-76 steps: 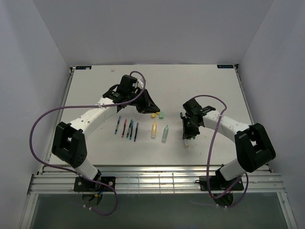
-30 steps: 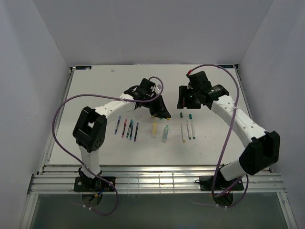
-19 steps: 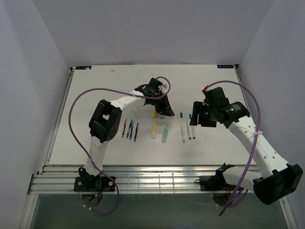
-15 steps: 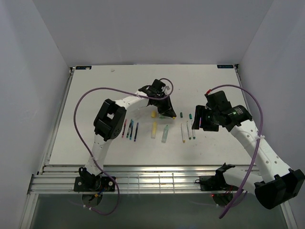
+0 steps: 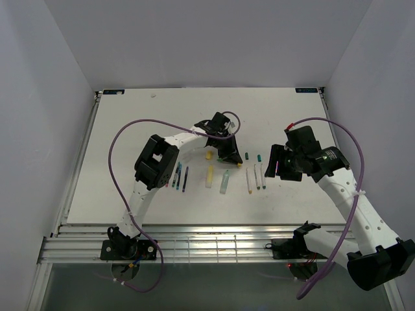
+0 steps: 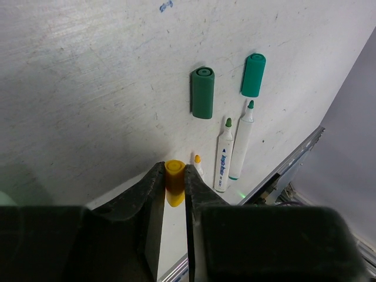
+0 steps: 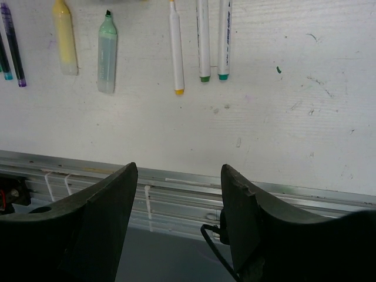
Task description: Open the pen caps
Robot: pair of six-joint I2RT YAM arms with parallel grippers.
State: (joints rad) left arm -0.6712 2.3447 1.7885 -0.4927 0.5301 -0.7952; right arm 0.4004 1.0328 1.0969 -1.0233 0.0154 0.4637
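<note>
My left claw (image 6: 174,170), pinching yellow cap (image 6: 174,185), now near green caps (image 6: 202,94) upper centre; right claw (image 7: 179,170) wide, empty, withdrawn. White pens (image 6: 223,167) uncapped.

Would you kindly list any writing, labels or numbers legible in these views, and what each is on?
No text is legible.
Blue print along the white marker: too blurred to read.
The blue label at the far right corner of the table: too small to read.

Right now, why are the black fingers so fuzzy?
Left wrist view: the left fingers sit close to the lens, dark and soft, while the yellow cap looks sharp. Right wrist view: the right fingers blur the same; the pens look crisp.
</note>
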